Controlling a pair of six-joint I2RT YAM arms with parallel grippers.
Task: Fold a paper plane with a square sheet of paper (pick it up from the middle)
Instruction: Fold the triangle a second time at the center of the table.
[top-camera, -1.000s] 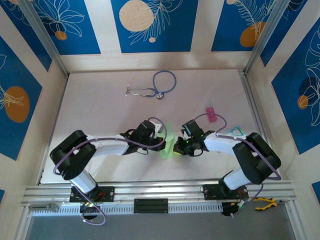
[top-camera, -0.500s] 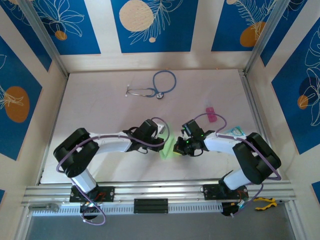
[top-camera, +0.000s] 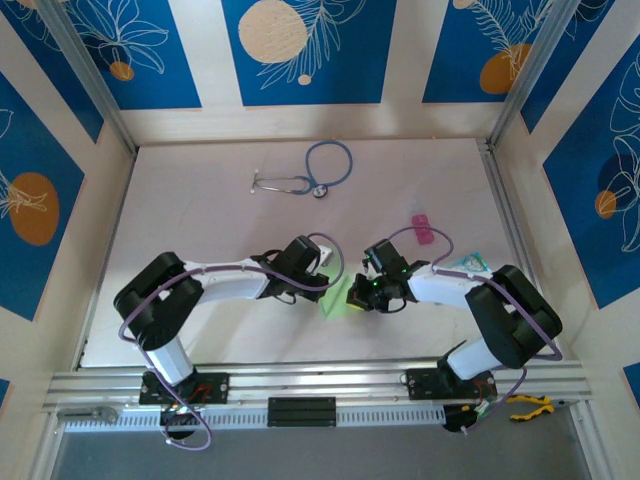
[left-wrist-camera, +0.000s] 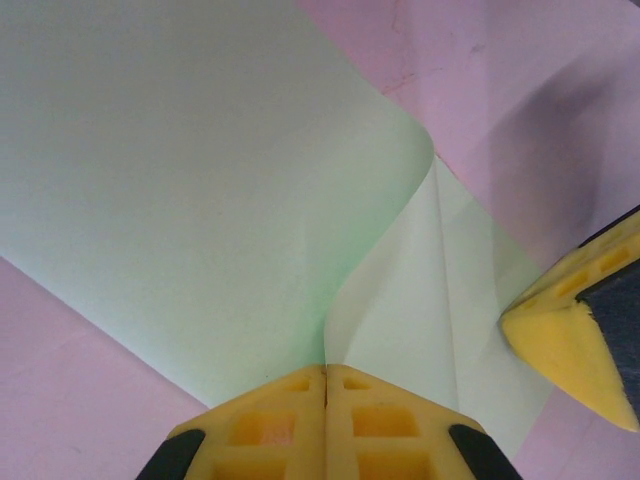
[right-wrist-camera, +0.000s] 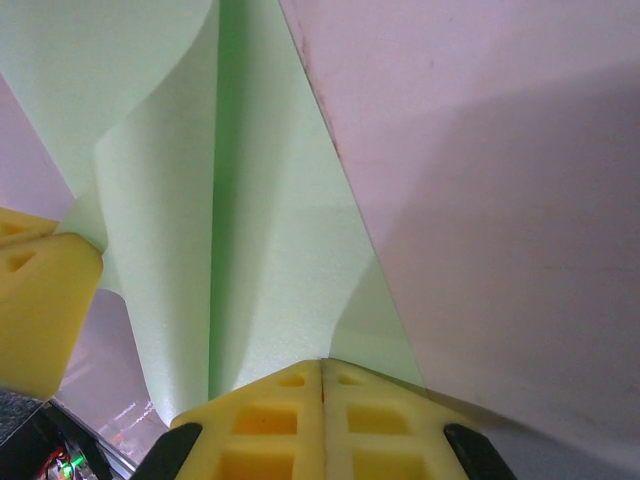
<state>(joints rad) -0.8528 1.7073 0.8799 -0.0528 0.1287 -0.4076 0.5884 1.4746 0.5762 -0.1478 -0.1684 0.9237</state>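
The square sheet of paper (top-camera: 335, 300) is pale green and partly folded, and it is held between both arms near the table's front middle. My left gripper (top-camera: 328, 284) is shut on its left edge; in the left wrist view the jaws (left-wrist-camera: 326, 368) meet on a curled flap of the paper (left-wrist-camera: 200, 180). My right gripper (top-camera: 356, 294) is shut on the opposite edge. In the right wrist view its jaws (right-wrist-camera: 322, 362) pinch the creased paper (right-wrist-camera: 260, 250). The other gripper's yellow fingertips (left-wrist-camera: 565, 335) (right-wrist-camera: 35, 300) sit close by in each wrist view.
A blue stethoscope (top-camera: 318, 168) lies at the back middle. A small pink block (top-camera: 422, 229) and a teal-and-white packet (top-camera: 467, 263) sit just behind the right arm. Yellow-handled pliers (top-camera: 530, 405) rest on the front rail at the right.
My left arm has turned its gripper and lowered it slightly, still holding its edge of the paper. The right arm has stayed put.
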